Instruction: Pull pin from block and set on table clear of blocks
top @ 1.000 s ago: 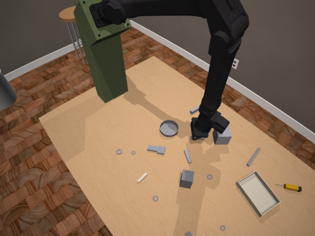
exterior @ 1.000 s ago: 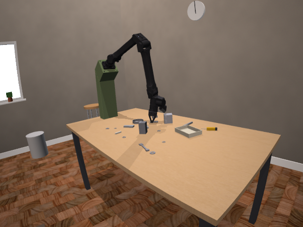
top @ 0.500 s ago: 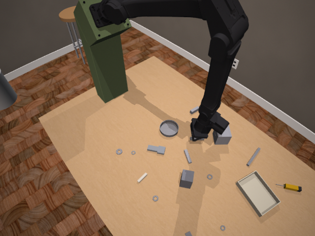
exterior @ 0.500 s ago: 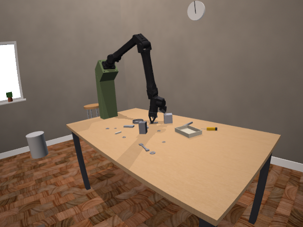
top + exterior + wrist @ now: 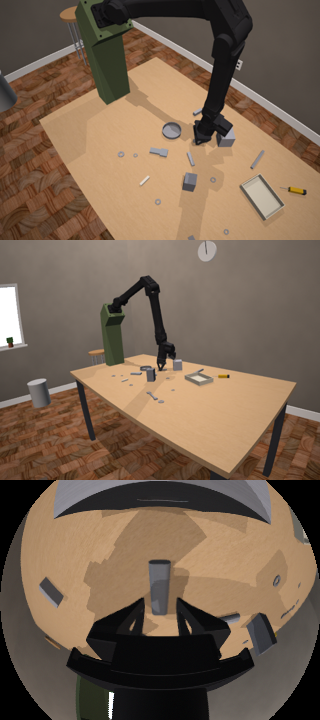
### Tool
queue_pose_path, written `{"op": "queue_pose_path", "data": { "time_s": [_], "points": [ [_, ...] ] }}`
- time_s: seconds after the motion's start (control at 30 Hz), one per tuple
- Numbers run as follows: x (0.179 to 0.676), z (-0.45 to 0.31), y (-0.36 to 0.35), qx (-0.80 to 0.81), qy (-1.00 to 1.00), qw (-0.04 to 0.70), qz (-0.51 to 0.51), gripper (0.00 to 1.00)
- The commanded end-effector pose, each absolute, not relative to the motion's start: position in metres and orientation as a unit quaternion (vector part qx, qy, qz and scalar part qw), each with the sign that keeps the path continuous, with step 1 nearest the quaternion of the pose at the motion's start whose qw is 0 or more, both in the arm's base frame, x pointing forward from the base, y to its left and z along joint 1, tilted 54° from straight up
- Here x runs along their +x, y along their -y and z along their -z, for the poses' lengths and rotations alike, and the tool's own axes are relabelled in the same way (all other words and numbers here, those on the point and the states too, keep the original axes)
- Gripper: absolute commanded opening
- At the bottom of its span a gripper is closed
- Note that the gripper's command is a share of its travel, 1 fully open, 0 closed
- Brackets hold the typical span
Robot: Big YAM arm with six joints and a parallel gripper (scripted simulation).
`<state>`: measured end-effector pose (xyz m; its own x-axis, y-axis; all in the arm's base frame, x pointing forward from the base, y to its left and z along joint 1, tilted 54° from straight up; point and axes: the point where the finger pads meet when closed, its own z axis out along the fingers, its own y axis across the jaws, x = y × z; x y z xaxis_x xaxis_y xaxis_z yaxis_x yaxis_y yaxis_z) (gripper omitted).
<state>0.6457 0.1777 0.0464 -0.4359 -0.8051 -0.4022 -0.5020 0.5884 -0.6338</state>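
Observation:
The grey pin (image 5: 160,586) lies on the table between my fingertips; in the top view only its end (image 5: 194,141) shows beside the fingers. My gripper (image 5: 200,140) is low at the table, fingers parted on either side of the pin and not clamping it. The light grey block (image 5: 225,138) stands just to the right of the gripper, close to it. It fills the top of the wrist view (image 5: 160,487). In the exterior view the gripper (image 5: 160,368) points down left of that block (image 5: 177,364).
A darker grey block (image 5: 189,182) stands nearer the front. A round dish (image 5: 171,130) lies left of the gripper. Grey bars (image 5: 190,158), (image 5: 257,159), a stepped plate (image 5: 158,151), several washers, a tray (image 5: 261,196) and a yellow screwdriver (image 5: 295,190) are scattered about.

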Motion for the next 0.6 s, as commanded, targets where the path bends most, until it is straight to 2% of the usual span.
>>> {"op": "queue_pose_path", "data": {
  "time_s": [0.0, 0.57],
  "points": [
    [0.650, -0.050, -0.174, -0.399, -0.817, 0.354, 0.219, 0.40],
    [0.637, -0.059, -0.174, -0.399, -0.817, 0.354, 0.219, 0.40]
  ]
}}
